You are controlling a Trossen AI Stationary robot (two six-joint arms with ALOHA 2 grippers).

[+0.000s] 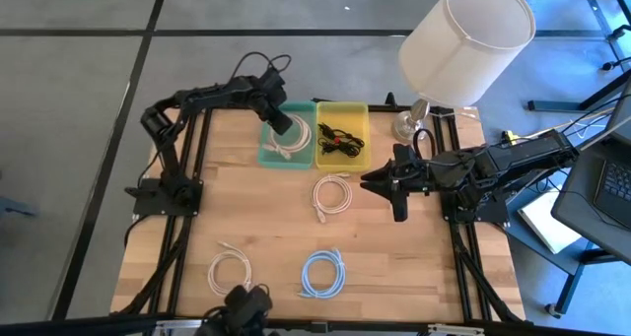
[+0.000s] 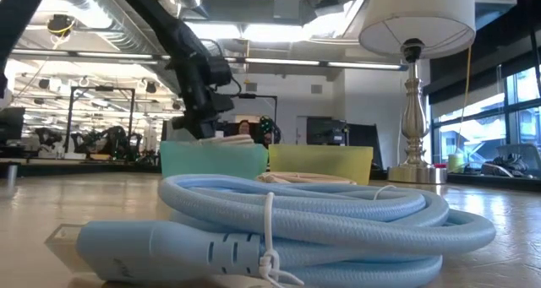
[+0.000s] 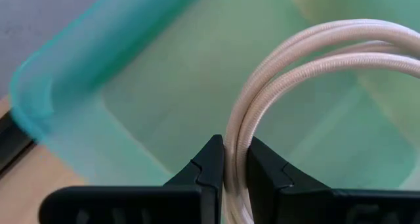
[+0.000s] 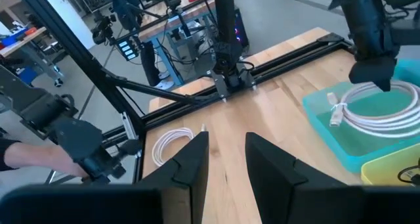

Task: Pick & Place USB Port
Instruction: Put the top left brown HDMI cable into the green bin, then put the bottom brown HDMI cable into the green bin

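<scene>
Over the teal bin at the worktop's far edge, the left tool pinches a coiled cream USB cable inside it, while the right tool waits open near the yellow bin.
</scene>
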